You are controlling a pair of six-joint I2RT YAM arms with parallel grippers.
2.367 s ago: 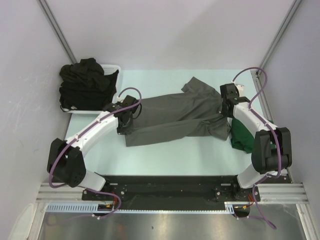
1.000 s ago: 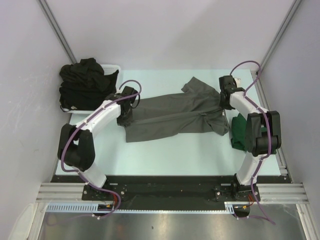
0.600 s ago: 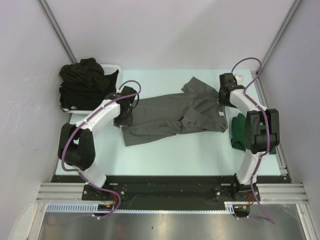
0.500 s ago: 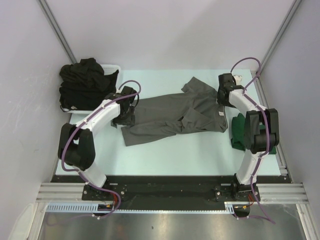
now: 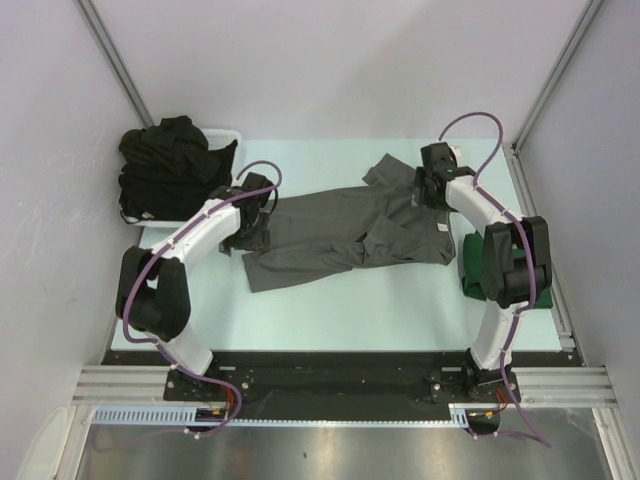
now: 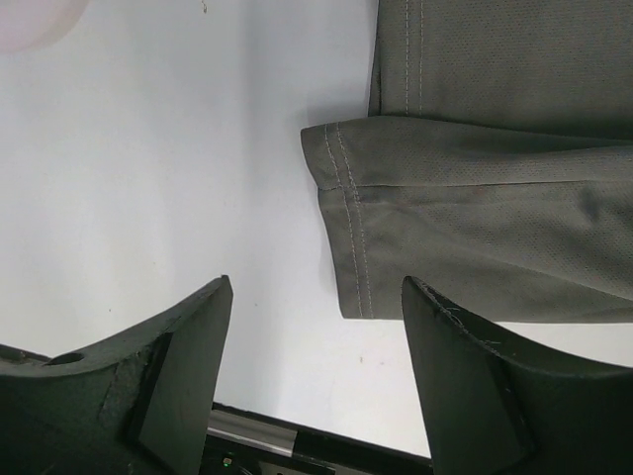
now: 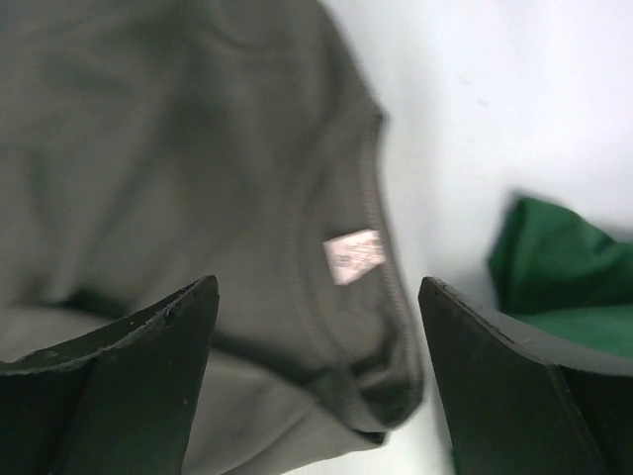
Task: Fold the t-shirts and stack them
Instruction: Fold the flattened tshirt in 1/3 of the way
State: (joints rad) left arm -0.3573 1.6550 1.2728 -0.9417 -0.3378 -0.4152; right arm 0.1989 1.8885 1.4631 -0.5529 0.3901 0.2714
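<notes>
Left wrist view: the left tool [image 6: 316,287] is released, its jaws wide apart and empty above the stitched hem [image 6: 348,237] of the charcoal grey t-shirt [image 6: 475,218]. The shirt lies as a long, partly folded band across the middle of the desk [image 5: 350,310], hem toward the left edge and collar toward the right.

The fabric looks thin, light and limp. It will likely sag, crease and slide on the smooth desk, so the firmer double-stitched hem corners and the ribbed collar seem the best places to pinch.

The right tool [image 7: 318,287] is also released and holds nothing; it hangs over the collar with the white neck label [image 7: 353,255] below it. Just beside the collar, at the right edge, sits the folded dark green t-shirt [image 5: 470,270].

In the far left corner, the white basket [image 5: 225,133] is heaped with black t-shirts [image 5: 170,165], piled above its rim.
</notes>
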